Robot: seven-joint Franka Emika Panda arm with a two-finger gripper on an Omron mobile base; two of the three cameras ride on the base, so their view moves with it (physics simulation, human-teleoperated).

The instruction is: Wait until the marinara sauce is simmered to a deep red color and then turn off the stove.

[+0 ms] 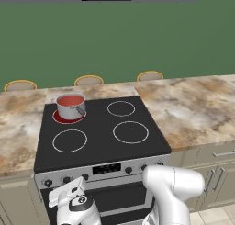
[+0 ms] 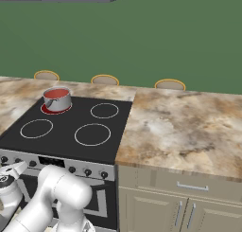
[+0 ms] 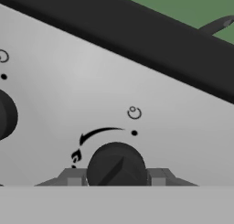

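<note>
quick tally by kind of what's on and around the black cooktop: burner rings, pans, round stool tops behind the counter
White-ringed burners on the black glass cooktop: 4, one under the pan
Small shiny steel saucepan of red marinara sauce: 1
Round yellow-rimmed stool tops behind the marbled counter: 3
Total: 8

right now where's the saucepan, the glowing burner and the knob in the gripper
saucepan (image 1: 71,107), left base view, steel side wall
glowing burner (image 1: 59,118), left base view, red ring under the pan
knob (image 3: 116,166), hand view, black face

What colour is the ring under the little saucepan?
Glowing red beneath the saucepan, unlike the other white burner rings; clearest in the left base view.
</note>
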